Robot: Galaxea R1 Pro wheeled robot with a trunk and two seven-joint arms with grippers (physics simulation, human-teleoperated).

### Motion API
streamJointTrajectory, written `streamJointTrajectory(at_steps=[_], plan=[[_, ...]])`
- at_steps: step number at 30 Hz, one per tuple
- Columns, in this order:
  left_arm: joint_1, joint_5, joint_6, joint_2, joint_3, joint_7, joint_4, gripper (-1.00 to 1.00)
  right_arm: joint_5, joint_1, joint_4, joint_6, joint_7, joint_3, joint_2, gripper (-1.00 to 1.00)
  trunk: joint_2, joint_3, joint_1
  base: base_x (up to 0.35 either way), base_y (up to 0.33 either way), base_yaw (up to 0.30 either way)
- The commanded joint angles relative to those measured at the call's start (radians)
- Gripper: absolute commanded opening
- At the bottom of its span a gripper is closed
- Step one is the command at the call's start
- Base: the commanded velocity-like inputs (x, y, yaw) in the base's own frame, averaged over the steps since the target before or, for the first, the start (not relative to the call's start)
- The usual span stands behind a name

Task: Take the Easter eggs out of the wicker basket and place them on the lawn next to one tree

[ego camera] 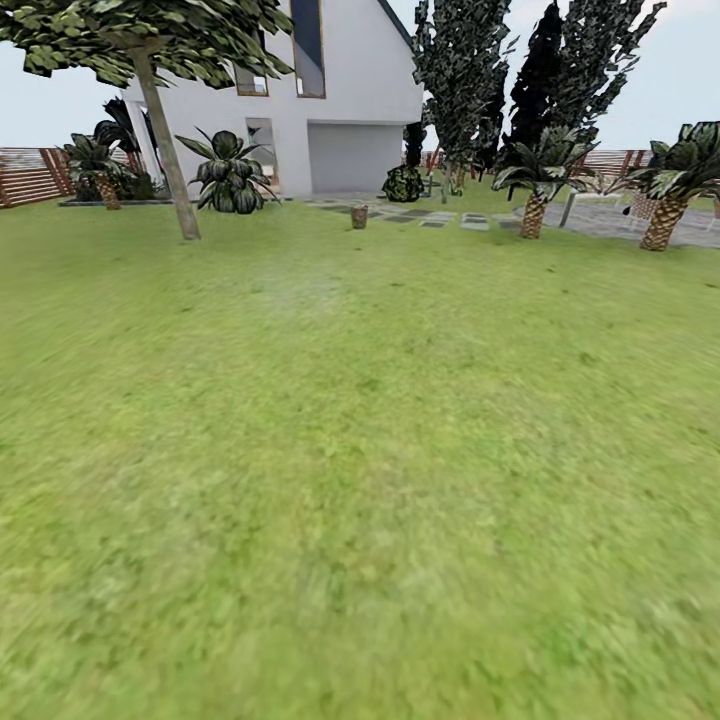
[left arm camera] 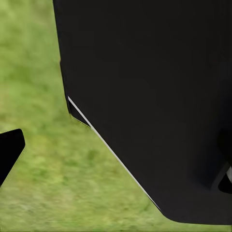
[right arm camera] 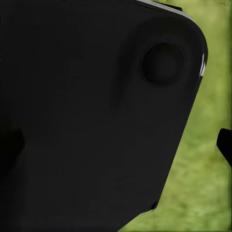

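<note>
A: Reading across the head view, what's there?

B: Far left, a brown slatted fence [ego camera: 30, 175] and a small palm [ego camera: 100, 165]. Next a leaning tree [ego camera: 165, 140] with a pale trunk, then a broad-leaved plant [ego camera: 228, 172] in front of the white house [ego camera: 340, 100]. Near the middle, at the far edge of the lawn [ego camera: 360, 450], stands a small brownish object [ego camera: 359, 216] just before the grey stepping stones [ego camera: 440, 218] (possibly the wicker basket, but too small to tell). Further right, tall dark narrow trees [ego camera: 470, 70], then two stubby palms [ego camera: 535, 185] and [ego camera: 670, 190].

A: And the eggs?

B: I can't make any out; if they sit in that distant object, they're well away across the grass.

A: The grippers?

B: Each wrist view looks at a black housing [left arm camera: 145, 96] [right arm camera: 96, 121] over blurred grass, with a dark tip [left arm camera: 9, 152] [right arm camera: 224, 145] at one edge. Whether the fingers are spread or closed, I cannot tell.

A: What might go wrong?

B: I'd judge the robot is travelling. Heading for the wrong object is the risk, since the target is so indistinct. Later, splitting the eggs between different trees would spoil the placement.
</note>
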Motion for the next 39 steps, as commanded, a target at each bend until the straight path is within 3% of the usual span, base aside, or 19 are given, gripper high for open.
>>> streamJointTrajectory(at_steps=[1, 32, 39], plan=[[0.000, 0.001, 0.000, 0.000, 0.001, 0.000, -0.001, 1.00, 0.004, 0.000, 0.001, -0.003, 0.000, 0.000, 0.000, 1.00, 0.000, -0.001, 0.001, 0.340, 0.000, 0.000], [0.000, 0.001, 0.000, 0.000, 0.001, 0.000, -0.001, 1.00, -0.002, 0.000, 0.002, 0.001, -0.008, -0.001, -0.010, 1.00, 0.000, -0.001, 0.001, 0.340, 0.000, 0.000], [0.000, 0.001, 0.000, 0.000, 0.001, 0.000, -0.001, 1.00, 0.002, 0.000, -0.001, -0.007, -0.009, -0.001, -0.046, 1.00, 0.000, -0.001, 0.001, 0.340, 0.000, 0.000]])
